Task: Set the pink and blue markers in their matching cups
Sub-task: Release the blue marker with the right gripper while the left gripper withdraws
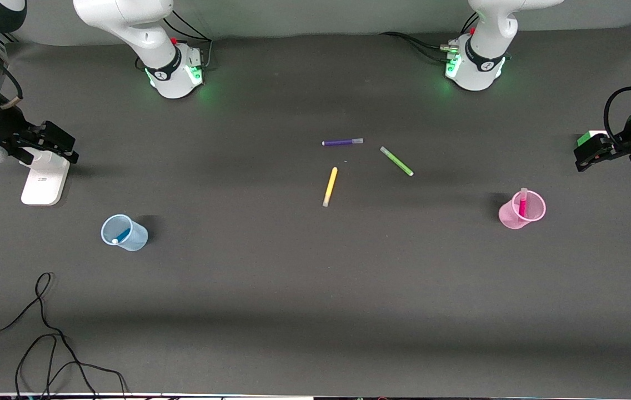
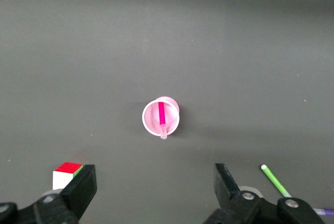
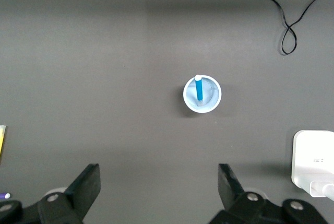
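The hot pink marker (image 1: 522,204) stands in the pink cup (image 1: 510,216) toward the left arm's end of the table. Both show in the left wrist view, the marker (image 2: 162,115) in the cup (image 2: 152,117). The blue marker (image 1: 121,237) stands in the pale blue cup (image 1: 135,236) toward the right arm's end. Both also show in the right wrist view, the marker (image 3: 199,89) in the cup (image 3: 210,93). My left gripper (image 2: 155,174) is open and empty, up over its end of the table (image 1: 581,153). My right gripper (image 3: 159,172) is open and empty, up over its end (image 1: 68,147).
A purple marker (image 1: 342,142), a green marker (image 1: 396,161) and a yellow marker (image 1: 330,186) lie in the middle of the table. A white adapter (image 1: 44,178) lies under the right gripper. A black cable (image 1: 43,333) trails at the near edge. A small coloured cube (image 2: 67,174) sits by the left gripper.
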Controlling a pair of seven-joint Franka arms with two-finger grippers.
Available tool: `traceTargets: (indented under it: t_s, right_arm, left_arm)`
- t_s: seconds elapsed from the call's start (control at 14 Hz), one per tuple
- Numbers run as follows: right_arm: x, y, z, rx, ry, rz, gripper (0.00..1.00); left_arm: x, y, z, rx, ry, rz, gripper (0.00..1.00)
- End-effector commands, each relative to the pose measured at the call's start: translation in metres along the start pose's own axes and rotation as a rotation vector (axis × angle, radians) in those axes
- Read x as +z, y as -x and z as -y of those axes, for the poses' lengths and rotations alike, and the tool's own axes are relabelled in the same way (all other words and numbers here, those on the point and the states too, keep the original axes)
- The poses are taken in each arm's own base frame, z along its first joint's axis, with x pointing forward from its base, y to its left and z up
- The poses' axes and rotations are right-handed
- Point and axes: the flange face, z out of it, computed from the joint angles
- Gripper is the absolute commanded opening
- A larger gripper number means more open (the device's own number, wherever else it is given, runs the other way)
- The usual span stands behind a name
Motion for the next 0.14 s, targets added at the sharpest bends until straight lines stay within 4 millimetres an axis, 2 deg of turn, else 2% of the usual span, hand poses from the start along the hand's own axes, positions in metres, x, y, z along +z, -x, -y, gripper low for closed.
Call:
traceTargets:
  t_s: [0.0,0.07]
  right_arm:
    - [0.0023,-0.0038,0.0019,0.010,0.009,0.019,1.00]
    - [0.0026,-0.0035,0.0011,0.014,0.009,0.022,1.00]
  left_arm:
    - [-0.0025,-0.0034,0.0106,-0.013,-0.014,0.013,1.00]
    - [0.0021,-0.0061,0.0167,-0.023,-0.013,0.019,1.00]
